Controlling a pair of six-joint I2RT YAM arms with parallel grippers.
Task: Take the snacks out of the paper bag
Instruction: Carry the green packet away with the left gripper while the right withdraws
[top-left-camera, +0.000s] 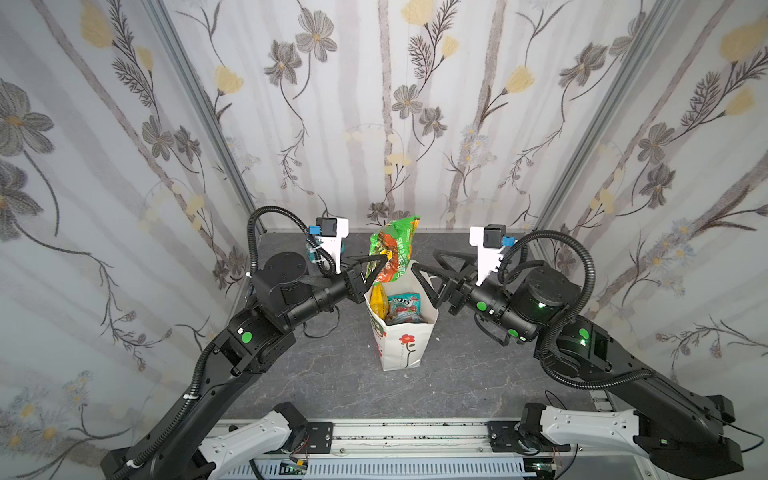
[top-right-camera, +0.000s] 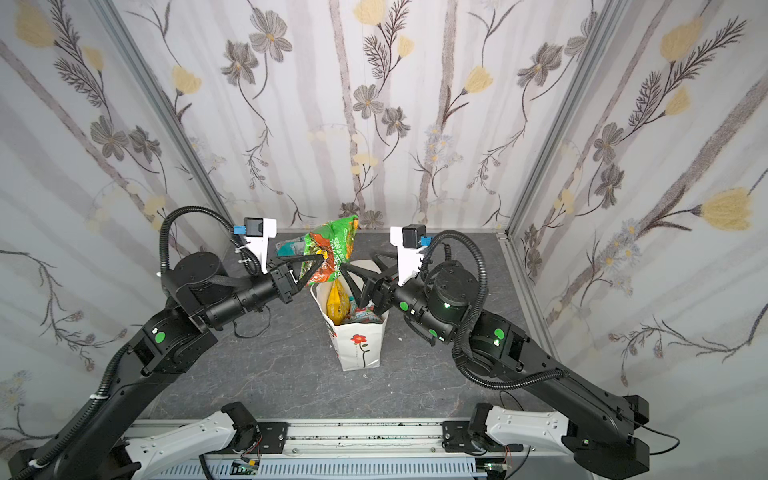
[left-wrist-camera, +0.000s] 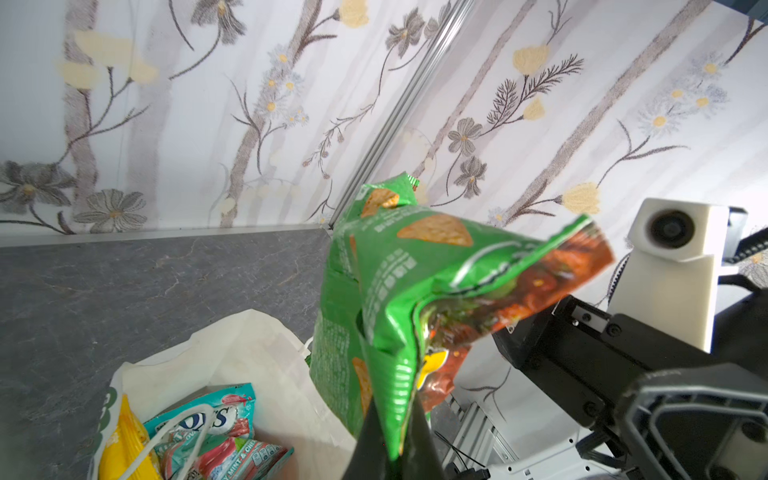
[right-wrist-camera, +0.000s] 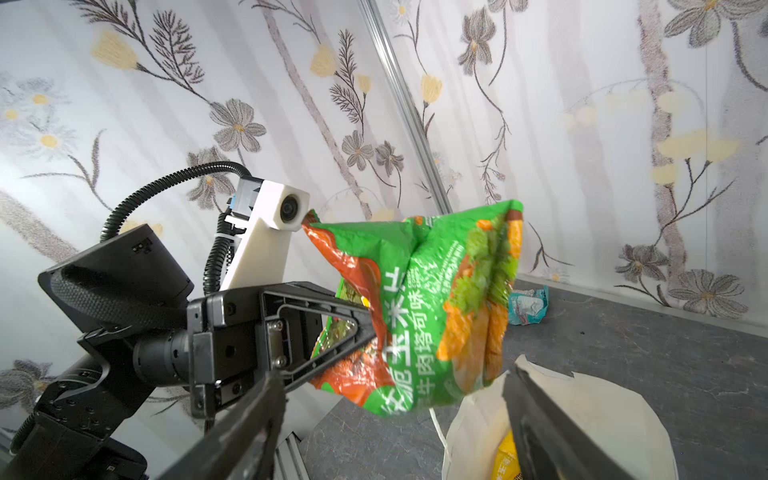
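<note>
The green-orange snack packet (top-left-camera: 395, 249) (top-right-camera: 332, 249) hangs in the air above the paper bag's mouth. My left gripper (top-left-camera: 384, 259) (left-wrist-camera: 395, 449) is shut on the packet's lower edge. My right gripper (top-left-camera: 424, 261) (right-wrist-camera: 390, 386) stands open just right of the packet, over the bag's far rim, holding nothing. The white paper bag (top-left-camera: 399, 345) (top-right-camera: 359, 349) with its red flower stands upright mid-table. Inside it lie a yellow packet (top-left-camera: 377, 303) (left-wrist-camera: 120, 440) and a teal FOX'S packet (top-left-camera: 403, 307) (left-wrist-camera: 208, 419). Another teal packet (right-wrist-camera: 528, 305) (top-right-camera: 291, 248) lies on the table near the back wall.
The grey stone-look table (top-left-camera: 311, 374) is closed in by floral walls at the back and both sides. A metal rail (top-left-camera: 407, 432) runs along the front edge. The bag's white cord handle (left-wrist-camera: 166, 440) hangs over the packets inside.
</note>
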